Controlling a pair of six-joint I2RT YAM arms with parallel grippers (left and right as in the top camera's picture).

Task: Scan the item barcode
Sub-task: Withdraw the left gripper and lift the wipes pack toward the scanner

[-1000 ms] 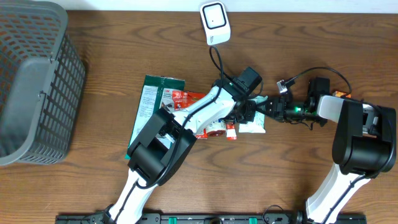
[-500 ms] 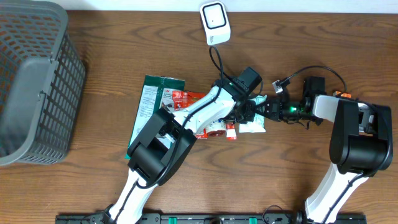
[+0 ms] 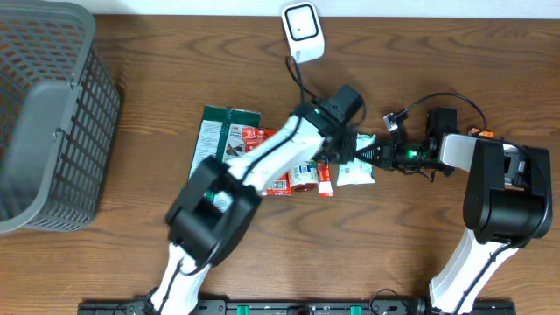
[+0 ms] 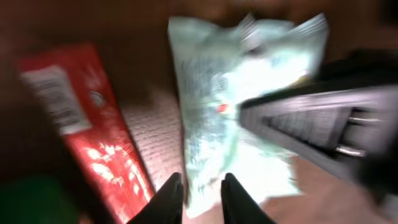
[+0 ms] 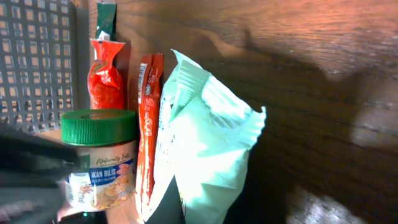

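at the near edge of the table [image 3: 420, 70], about 7 o'clock, the left arm rises from its base and stretches diagonally toward the centre, wrist bent down over the goods. left gripper [image 4: 200, 198]: its wrist view is blurred, but the two fingertips stand a narrow gap apart, released, with the lower edge of the pale green pouch [image 3: 355, 171] showing behind the gap.

from 4 o'clock the right arm stands folded, forearm running level toward 9 o'clock. right gripper [image 3: 366, 155]: clenched on the 3 o'clock side of the pale green pouch; in the left wrist view its dark finger lies across the pouch face.

task item located: the pale green pouch lies just to the 3 o'clock side of centre, between the two grippers, lying on the wood. no barcode can be read on it in any view.

adjacent goods, toward 9 o'clock of the pouch: a thin red stick sachet [image 3: 324, 181] just beside it, then a green-lidded jar [image 5: 99, 158], then red packets [image 3: 278, 138] partly under the left arm, then a dark green packet [image 3: 217, 140]. the left arm covers much of this group from above.

at the 9 o'clock edge stands a grey mesh basket [image 3: 52, 114]; a grey handle lies across its near side.

farthest, at 12 o'clock, a white scanner [image 3: 302, 31] lies on the wood, well apart from the pouch.
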